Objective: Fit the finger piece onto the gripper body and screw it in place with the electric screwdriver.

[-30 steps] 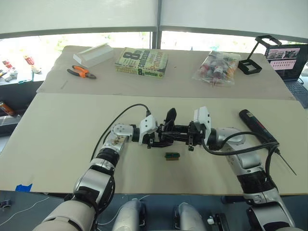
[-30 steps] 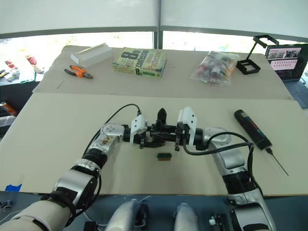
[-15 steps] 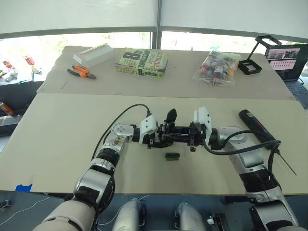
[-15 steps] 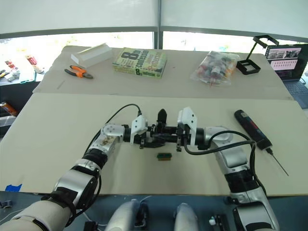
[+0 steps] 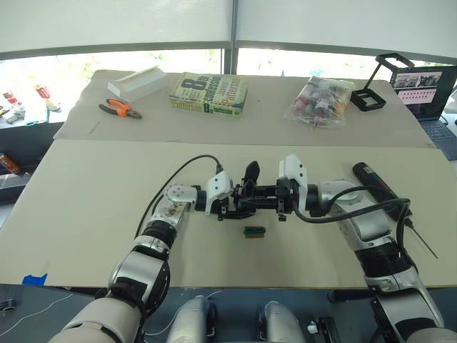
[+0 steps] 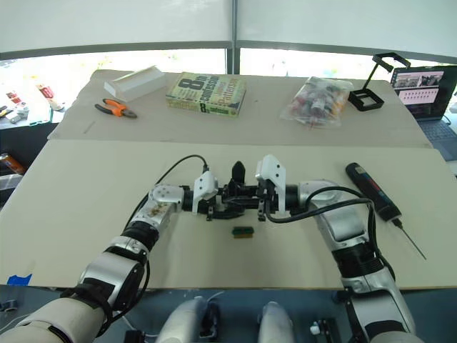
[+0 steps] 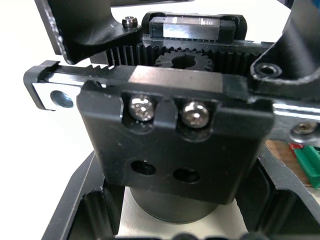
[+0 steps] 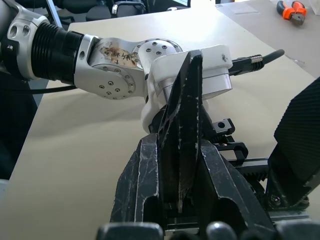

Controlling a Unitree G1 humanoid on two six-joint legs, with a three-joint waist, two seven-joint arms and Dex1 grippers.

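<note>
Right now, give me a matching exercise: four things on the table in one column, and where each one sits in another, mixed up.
1. electric screwdriver
2. orange pliers
3. green block
4. book

A. far left, beside the white box
B. on the near side of the gripper body
C. far middle
D. right, beyond the right arm

Pairs: 1-D, 2-A, 3-B, 4-C

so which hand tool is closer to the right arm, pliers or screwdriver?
The electric screwdriver, the long black cylinder lying beside the right arm. The orange-handled pliers lie at the table's far left corner, well away from it.
</note>
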